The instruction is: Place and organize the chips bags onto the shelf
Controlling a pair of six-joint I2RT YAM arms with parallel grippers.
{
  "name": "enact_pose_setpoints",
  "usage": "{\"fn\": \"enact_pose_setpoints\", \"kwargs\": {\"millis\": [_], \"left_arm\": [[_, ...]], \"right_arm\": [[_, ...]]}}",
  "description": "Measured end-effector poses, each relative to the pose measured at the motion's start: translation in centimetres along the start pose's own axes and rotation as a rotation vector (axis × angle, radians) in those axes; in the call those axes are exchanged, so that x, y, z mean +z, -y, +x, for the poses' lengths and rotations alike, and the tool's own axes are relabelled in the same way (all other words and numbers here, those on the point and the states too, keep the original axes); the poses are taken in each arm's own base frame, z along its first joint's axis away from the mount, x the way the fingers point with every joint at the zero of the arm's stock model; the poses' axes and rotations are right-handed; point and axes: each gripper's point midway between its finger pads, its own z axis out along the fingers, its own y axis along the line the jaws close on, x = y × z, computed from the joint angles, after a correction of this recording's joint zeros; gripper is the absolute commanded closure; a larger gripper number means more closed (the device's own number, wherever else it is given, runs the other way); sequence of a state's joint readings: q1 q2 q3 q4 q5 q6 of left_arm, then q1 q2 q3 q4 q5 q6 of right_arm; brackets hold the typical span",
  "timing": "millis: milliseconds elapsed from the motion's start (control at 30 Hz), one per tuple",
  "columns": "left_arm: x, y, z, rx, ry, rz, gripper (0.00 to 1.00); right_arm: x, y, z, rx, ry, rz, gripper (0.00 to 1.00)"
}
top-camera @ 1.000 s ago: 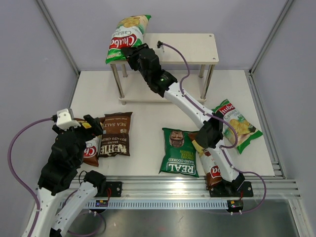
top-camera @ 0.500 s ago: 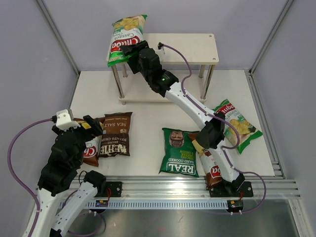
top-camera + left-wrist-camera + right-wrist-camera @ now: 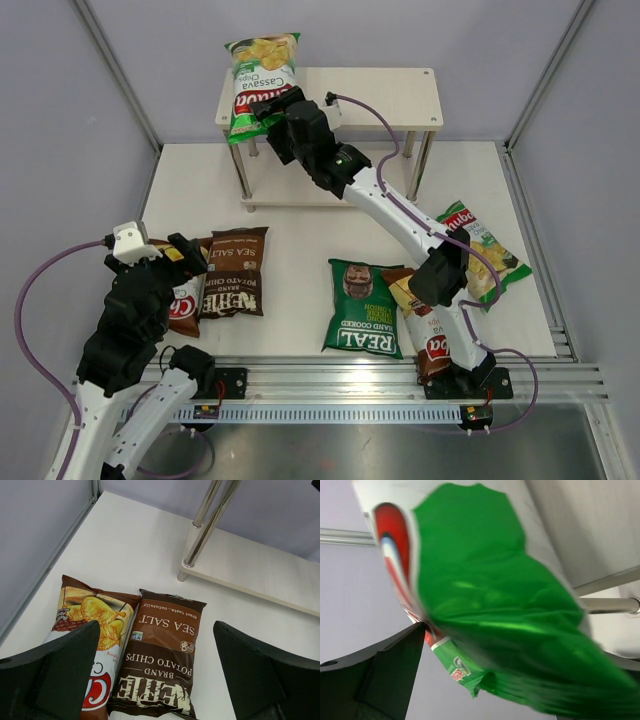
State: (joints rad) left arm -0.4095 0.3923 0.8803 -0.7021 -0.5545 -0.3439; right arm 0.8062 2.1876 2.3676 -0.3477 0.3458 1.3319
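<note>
A light-green Chuba bag (image 3: 262, 85) stands tilted on the left end of the shelf (image 3: 390, 95) top board. My right gripper (image 3: 277, 118) is at its lower edge; in the right wrist view the blurred green bag (image 3: 495, 605) fills the space between wide-apart jaws, so the gripper (image 3: 520, 650) is open. My left gripper (image 3: 178, 250) hovers open above the dark-brown Kettle bag (image 3: 165, 665) and a brown Chuba bag (image 3: 87, 630) lying side by side on the table. The dark-green REAL bag (image 3: 362, 310), another brown Chuba bag (image 3: 425, 325) and a second light-green Chuba bag (image 3: 482, 250) lie at the right.
The shelf's lower board (image 3: 260, 575) and a shiny leg (image 3: 202, 530) stand just beyond the Kettle bag. Grey walls with metal frame rails close in the table on three sides. The right arm stretches across the table over the bags at the right.
The right gripper has opened and drawn slightly right. The light-green bag has swung from leaning right to nearly upright on the shelf's left end. The left arm has not moved.
</note>
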Motion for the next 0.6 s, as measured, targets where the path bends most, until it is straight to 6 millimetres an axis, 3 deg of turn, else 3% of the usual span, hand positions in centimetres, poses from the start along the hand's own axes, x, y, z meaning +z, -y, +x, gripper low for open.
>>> {"fn": "enact_pose_setpoints", "kwargs": {"millis": [167,200,300,600], "left_arm": [[0.0,0.0,0.0,0.0,0.0,-0.002,0.01],[0.0,0.0,0.0,0.0,0.0,-0.002,0.01],[0.0,-0.1,0.0,0.0,0.001,-0.003,0.01],[0.0,-0.1,0.0,0.0,0.001,-0.003,0.01]], "right_arm": [[0.3,1.5,0.9,-0.013,-0.028,0.025,0.15],[0.3,1.4,1.0,-0.011,-0.032,0.02,0.24],[0.2,0.6,1.3,-0.003,-0.036,-0.011,0.39],[-0.1,-0.9,2.1,0.045,-0.042,-0.058,0.44]]}}
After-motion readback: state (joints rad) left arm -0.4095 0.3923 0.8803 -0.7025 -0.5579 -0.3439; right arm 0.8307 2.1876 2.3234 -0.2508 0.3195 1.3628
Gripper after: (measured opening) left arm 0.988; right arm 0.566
